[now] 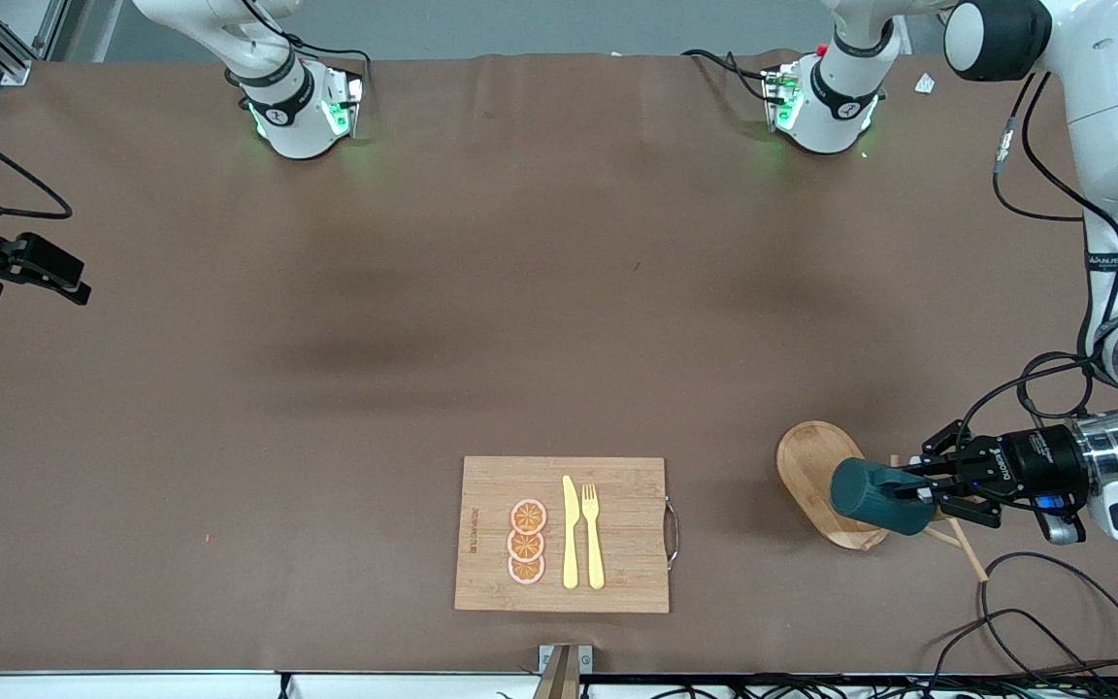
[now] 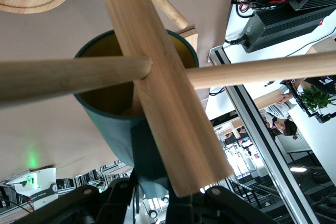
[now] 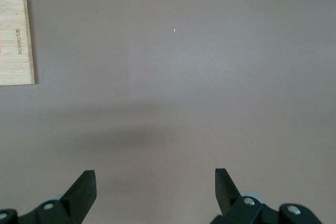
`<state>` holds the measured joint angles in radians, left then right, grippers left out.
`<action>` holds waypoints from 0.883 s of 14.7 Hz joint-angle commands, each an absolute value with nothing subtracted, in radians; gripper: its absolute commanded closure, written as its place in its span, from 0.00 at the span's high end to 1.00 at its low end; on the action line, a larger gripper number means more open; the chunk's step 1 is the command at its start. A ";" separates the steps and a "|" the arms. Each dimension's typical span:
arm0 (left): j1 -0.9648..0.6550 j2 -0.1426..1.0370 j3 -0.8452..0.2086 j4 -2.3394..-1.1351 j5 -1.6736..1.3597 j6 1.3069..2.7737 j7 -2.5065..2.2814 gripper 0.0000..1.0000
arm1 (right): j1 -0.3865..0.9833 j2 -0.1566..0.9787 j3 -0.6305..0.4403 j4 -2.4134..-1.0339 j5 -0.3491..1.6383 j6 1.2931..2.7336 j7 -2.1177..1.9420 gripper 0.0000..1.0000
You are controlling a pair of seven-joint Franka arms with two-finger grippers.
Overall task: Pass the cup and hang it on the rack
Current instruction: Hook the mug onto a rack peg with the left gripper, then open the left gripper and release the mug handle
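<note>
Left arm [image 1: 1117, 175] reaching down from its base along the table's left-arm end, forearm bent at the wrist so that the left gripper [image 1: 913, 488] lies level and points toward the right arm's end, fingers clamped tight on the cup [image 1: 874, 495] it holds up in the air among the rack's pegs. Right arm waiting at its own end of the table, mostly out of the front view, with the right gripper [image 3: 155, 187] hanging over bare table [image 3: 210, 77] and its fingers [image 3: 84, 187] spread wide apart, holding nothing.
</note>
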<state>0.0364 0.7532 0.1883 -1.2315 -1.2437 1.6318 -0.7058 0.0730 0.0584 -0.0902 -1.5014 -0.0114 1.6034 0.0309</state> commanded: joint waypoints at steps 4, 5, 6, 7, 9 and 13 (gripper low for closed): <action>0.048 0.767 0.184 -1.215 -1.266 1.617 -0.690 0.03 | 0.071 0.043 -0.086 -1.517 -0.028 1.609 0.032 1.00; 0.048 0.769 0.186 -1.216 -1.266 1.617 -0.690 0.04 | 0.071 0.043 -0.086 -1.517 -0.028 1.609 0.032 1.00; 0.048 0.769 0.184 -1.215 -1.266 1.617 -0.690 0.04 | 0.071 0.043 -0.086 -1.516 -0.028 1.609 0.032 1.00; 0.048 0.770 0.186 -1.215 -1.266 1.617 -0.690 0.09 | 0.071 0.043 -0.086 -1.514 -0.028 1.609 0.032 1.00; 0.048 0.770 0.184 -1.215 -1.266 1.617 -0.692 0.22 | 0.071 0.043 -0.086 -1.516 -0.028 1.609 0.032 1.00; 0.048 0.767 0.184 -1.212 -1.266 1.617 -0.692 0.71 | 0.072 0.043 -0.086 -1.516 -0.028 1.609 0.032 1.00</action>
<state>0.0383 0.7548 0.1883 -1.2313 -1.2446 1.6304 -0.7057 0.0730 0.0584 -0.0897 -1.5024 -0.0127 1.6034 0.0309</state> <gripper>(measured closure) 0.674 0.000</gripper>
